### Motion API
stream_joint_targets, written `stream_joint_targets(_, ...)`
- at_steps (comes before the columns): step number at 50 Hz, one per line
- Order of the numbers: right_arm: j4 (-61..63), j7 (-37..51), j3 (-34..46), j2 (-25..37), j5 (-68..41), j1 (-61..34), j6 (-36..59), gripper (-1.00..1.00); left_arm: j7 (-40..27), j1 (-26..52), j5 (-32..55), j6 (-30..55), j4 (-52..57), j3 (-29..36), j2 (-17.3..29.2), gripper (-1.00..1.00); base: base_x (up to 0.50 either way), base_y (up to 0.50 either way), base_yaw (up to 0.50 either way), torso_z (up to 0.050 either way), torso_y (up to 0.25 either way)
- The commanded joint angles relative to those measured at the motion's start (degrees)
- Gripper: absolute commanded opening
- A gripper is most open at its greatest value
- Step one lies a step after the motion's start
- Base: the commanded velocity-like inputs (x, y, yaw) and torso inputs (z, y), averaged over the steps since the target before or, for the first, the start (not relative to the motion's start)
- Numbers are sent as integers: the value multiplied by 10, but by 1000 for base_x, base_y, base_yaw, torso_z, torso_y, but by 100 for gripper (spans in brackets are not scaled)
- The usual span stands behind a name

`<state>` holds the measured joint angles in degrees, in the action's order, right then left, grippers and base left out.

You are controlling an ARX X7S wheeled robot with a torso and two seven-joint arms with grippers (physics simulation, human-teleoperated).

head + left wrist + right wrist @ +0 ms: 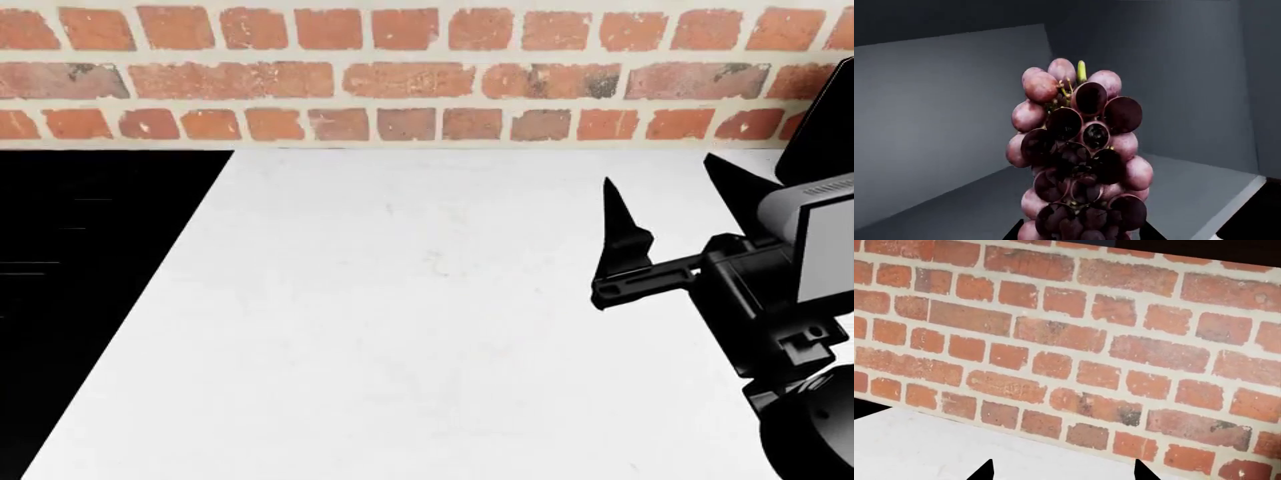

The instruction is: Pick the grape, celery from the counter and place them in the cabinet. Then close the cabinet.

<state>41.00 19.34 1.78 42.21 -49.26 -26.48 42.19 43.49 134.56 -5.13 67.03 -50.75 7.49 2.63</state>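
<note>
The right arm [787,300] is matte black and built of blocky, angular housings, with a pale grey rectangular panel on its upper section and a rounded black joint below. Small bracket-like steps and notches mark the wrist block. The right pincer [667,215] has two slim black fingers [617,225] tapering to sharp points, joined by a straight black crossbar. The right wrist view shows only two black pointed tips.

Right pincer [667,205] above counter [400,330], before wall [400,70].
</note>
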Motion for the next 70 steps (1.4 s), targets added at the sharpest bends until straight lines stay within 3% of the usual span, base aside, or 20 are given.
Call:
stream_joint_targets(1, -2, -1, 0, 0, 3, 5, -5, 100, 32, 4, -128, 19, -48, -36, -25, -100, 0, 0, 0, 0, 0)
stream_joint_targets(9, -4, -1, 1, 1, 1, 1, -4, 100, 22, 4, -135, 25, -65, -40, -25, -100, 0, 0, 0, 1, 1)
stream_joint_targets(19, -8, -4, 1, 1, 4, 5, -10, 100, -61, 4, -102, 48, -68, -52, -16, -100, 0, 0, 0, 0, 0)
stream_joint_targets(34, -11, -5, 3, 0, 7, 8, -15, 100, -111, 4, -79, 60, -90, -52, -8, -100, 0, 0, 2, 0, 0)
stream_joint_targets(35, -12, -6, 3, 0, 7, 10, -16, 100, -115, 4, -76, 61, -90, -53, -7, 100, 0, 3, 3, 0, 0)
stream_joint_targets(70, -11, -4, 2, 1, 5, 19, -24, 100, -100, 4, -97, 57, -51, -51, -1, 100, 1, 0, 0, 0, 0)
